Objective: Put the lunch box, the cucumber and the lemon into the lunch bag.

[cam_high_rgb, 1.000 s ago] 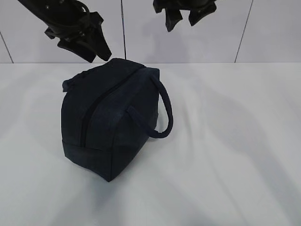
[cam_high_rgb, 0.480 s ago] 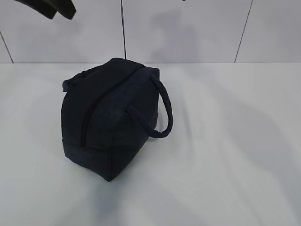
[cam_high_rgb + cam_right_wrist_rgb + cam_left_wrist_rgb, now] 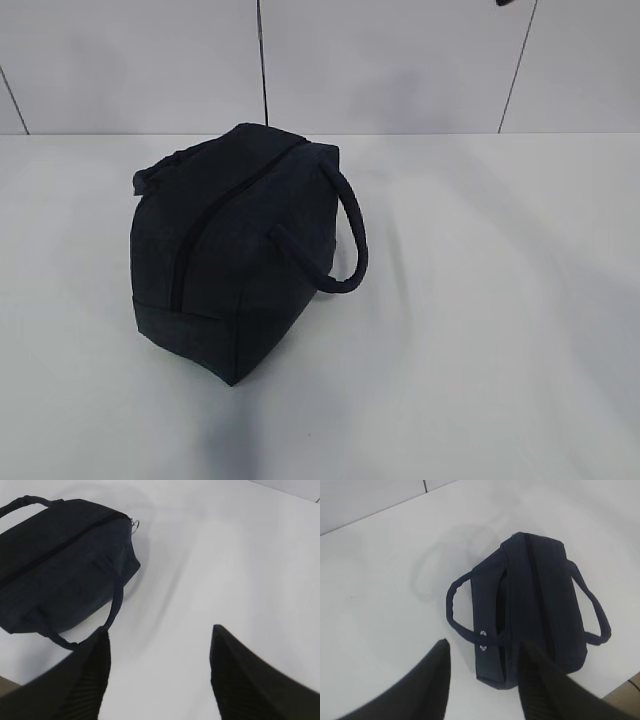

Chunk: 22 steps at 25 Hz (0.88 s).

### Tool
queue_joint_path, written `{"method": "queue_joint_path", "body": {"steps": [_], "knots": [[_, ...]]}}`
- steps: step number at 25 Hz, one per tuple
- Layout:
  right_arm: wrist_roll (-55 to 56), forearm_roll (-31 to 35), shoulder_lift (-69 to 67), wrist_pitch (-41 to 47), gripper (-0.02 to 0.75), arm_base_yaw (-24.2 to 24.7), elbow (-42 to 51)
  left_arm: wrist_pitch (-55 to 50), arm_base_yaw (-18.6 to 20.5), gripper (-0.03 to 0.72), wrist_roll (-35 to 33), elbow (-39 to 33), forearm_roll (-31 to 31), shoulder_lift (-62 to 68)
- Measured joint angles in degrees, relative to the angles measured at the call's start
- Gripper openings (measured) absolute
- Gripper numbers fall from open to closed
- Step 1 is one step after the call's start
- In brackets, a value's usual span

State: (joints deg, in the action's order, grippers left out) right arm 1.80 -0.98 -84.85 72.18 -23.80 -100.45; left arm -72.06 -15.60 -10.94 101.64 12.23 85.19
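The dark navy lunch bag stands on the white table with its black zipper shut and a loop handle hanging at its right. It shows from above in the left wrist view and the right wrist view, where the metal ring pull lies at the bag's end. My left gripper is open and empty, high above the bag. My right gripper is open and empty, high above bare table beside the bag. The lunch box, cucumber and lemon are out of view.
The white table runs to a white panelled wall at the back. A table edge shows at the lower right of the left wrist view and the lower left of the right wrist view.
Both grippers have risen out of the top of the exterior view. The bag has not moved.
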Motion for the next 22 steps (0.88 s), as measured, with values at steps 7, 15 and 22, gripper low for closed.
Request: {"method": "queue_joint_path", "body": {"steps": [7,15,22], "knots": [[-0.2,0.0,11.5,0.0,0.468,0.0,10.5,-0.1,0.0,0.292,0.0,-8.7,-0.5,-10.3],[-0.2,0.0,25.5,0.1,0.468,0.0,20.9,-0.2,0.0,0.252,0.1,-18.0,-0.5,-23.6],[-0.2,-0.1,37.6,0.3,0.468,0.0,28.9,-0.2,0.0,0.227,0.1,-24.7,-0.5,-34.2]]}}
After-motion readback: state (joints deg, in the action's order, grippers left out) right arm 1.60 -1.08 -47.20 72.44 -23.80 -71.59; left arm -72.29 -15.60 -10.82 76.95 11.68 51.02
